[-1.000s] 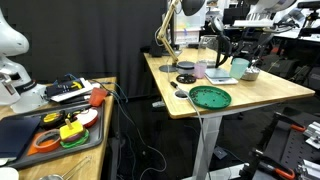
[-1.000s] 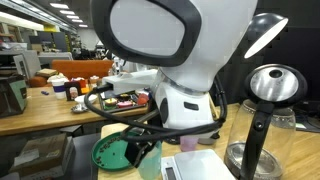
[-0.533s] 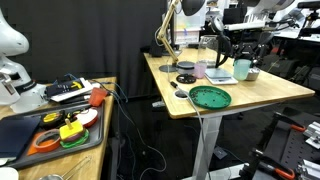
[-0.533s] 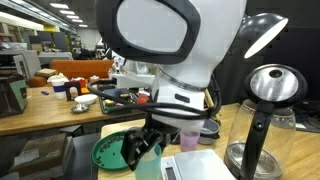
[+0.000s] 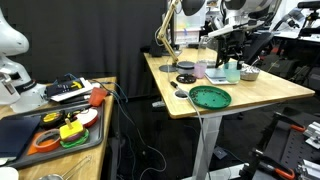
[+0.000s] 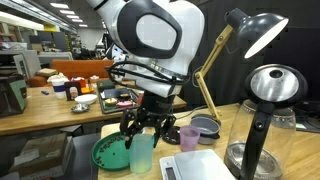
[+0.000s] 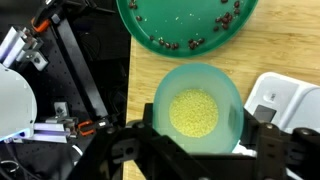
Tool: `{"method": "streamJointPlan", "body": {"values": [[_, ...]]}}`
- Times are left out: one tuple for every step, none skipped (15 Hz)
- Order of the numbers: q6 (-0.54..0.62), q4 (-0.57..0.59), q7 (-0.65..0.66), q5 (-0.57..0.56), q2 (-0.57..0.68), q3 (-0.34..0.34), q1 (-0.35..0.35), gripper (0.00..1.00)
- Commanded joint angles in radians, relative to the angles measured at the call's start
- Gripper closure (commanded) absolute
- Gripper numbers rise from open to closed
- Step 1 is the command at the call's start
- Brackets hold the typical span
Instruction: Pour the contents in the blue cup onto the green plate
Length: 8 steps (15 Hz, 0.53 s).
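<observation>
My gripper [image 7: 200, 142] is shut on the blue cup [image 7: 197, 100], one finger on each side of it. The cup stands upright, and the contents [image 7: 195, 112], a heap of pale yellow bits, lie at its bottom. In the wrist view the green plate [image 7: 185, 25] lies just beyond the cup, with small dark bits scattered on it. In both exterior views the gripper [image 5: 232, 55] [image 6: 148, 126] comes down onto the cup [image 5: 232, 70] [image 6: 143, 153]. The plate [image 5: 210, 97] [image 6: 107, 152] lies beside the cup, near the table's edge.
A white scale [image 6: 200, 163] and a tall clear jug [image 6: 265, 120] stand next to the cup. A grey metal bowl [image 5: 251, 73], small black discs [image 5: 185, 78] and a desk lamp [image 6: 250, 35] share the table. A second table [image 5: 60, 115] holds tools.
The arm has swung and the gripper with the blue cup has shifted a little toward the green plate. The cup stays upright and held.
</observation>
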Motion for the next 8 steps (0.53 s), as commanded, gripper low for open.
{"method": "streamJointPlan", "body": {"values": [[-0.081,0.074,0.084,-0.043,0.068,0.013,0.022,0.48],[-0.092,0.083,0.093,-0.052,0.083,0.015,0.029,0.48],[-0.091,0.085,0.103,-0.067,0.095,0.016,0.037,0.48],[-0.091,0.087,0.12,-0.092,0.105,0.014,0.044,0.48],[-0.094,0.088,0.122,-0.113,0.115,0.013,0.049,0.48],[-0.095,0.088,0.127,-0.141,0.124,0.012,0.055,0.48],[-0.097,0.087,0.13,-0.164,0.131,0.012,0.06,0.48],[-0.098,0.086,0.139,-0.188,0.136,0.013,0.066,0.48]]}}
